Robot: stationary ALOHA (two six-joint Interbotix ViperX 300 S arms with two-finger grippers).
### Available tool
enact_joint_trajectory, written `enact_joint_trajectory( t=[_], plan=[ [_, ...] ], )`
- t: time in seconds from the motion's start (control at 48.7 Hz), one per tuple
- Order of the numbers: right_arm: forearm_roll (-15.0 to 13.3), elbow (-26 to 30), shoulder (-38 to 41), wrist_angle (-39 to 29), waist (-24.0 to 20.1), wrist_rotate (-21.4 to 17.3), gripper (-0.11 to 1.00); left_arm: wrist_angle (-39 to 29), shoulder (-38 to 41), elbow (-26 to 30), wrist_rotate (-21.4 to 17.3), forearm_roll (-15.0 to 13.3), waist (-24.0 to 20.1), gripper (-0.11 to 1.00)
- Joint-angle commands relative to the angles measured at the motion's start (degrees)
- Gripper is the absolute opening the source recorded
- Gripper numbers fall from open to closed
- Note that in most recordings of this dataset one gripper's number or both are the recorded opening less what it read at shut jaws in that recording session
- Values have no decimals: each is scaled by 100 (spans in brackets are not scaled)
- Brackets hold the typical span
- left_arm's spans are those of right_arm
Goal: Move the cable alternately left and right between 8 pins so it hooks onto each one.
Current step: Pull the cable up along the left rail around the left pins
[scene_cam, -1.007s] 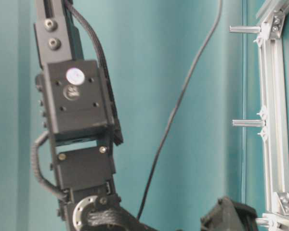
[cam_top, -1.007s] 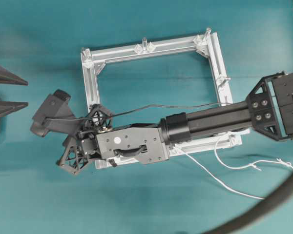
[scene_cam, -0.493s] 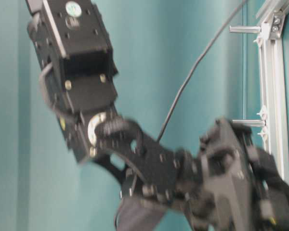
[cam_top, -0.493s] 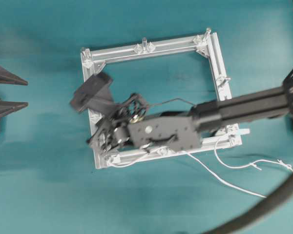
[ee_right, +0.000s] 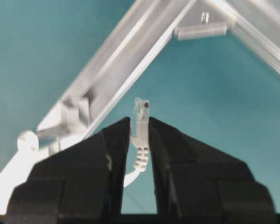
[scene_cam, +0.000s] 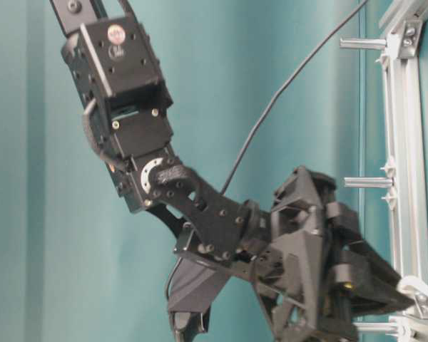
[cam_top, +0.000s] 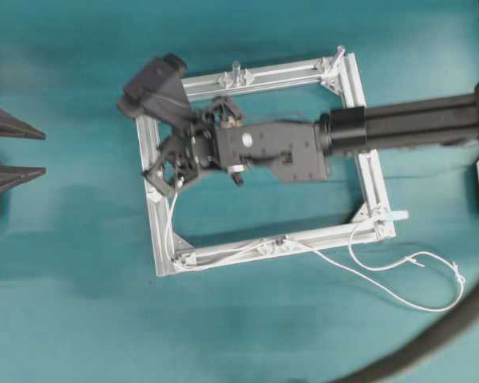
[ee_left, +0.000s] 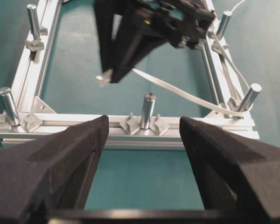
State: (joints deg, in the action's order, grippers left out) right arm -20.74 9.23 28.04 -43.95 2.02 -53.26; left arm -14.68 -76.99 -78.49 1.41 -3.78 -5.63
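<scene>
Fingers [ee_right: 116,154] of the right gripper [ee_right: 140,133] pinch the plug end of the cable [ee_right: 141,140] between them, jaws narrow, the clear connector tip poking out above the pads. In the overhead view that gripper [cam_top: 172,163] hangs over the left bar of the frame [cam_top: 259,76], near its upper left corner. From there the cable [cam_top: 359,275] drops along the left bar, bends round the lower left corner pin, follows the lower bar past its middle pin [cam_top: 279,239], then trails off in loops on the table [cam_top: 247,327] toward its lower right corner. Left gripper [ee_left: 140,140] sits wide apart and holds nothing, facing the middle pin [ee_left: 147,109] of the nearest bar. Farther pins [ee_left: 32,21] stand midway along the side bars.
</scene>
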Motion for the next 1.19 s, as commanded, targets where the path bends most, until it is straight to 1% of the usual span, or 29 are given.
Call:
enact_joint_trajectory(
  t=[0.0, 0.123, 0.247, 0.39, 0.514, 0.657, 0.781, 0.863, 1.109, 1.171],
  plan=[
    [264, 378, -26, -53, 97, 352, 16, 53, 44, 62, -9, 18, 18, 74],
    [642, 782, 237, -185, 185, 923, 16, 44, 44, 62, -9, 26, 9, 74],
    [809, 1301, 527, -352, 220, 1362, 16, 44, 44, 62, -9, 18, 9, 74],
    [958, 1916, 861, -642, 246, 1978, 16, 53, 44, 53, 0, 18, 18, 74],
    [1099, 2338, 1081, -773, 290, 2479, 16, 53, 44, 53, 0, 18, 9, 74],
    [1301, 2751, 1310, -791, 352, 2936, 16, 44, 44, 53, -9, 18, 9, 74],
    [1354, 3076, 1477, -782, 404, 3138, 16, 44, 44, 53, 0, 18, 18, 74],
    [1345, 3305, 1600, -782, 457, 3182, 16, 53, 44, 53, 0, 18, 9, 74],
    [1283, 3841, 1969, -712, 642, 3146, 16, 53, 44, 53, 0, 18, 18, 74],
    [1187, 3938, 2048, -686, 668, 3129, 16, 53, 44, 53, 0, 18, 18, 74]
  ],
)
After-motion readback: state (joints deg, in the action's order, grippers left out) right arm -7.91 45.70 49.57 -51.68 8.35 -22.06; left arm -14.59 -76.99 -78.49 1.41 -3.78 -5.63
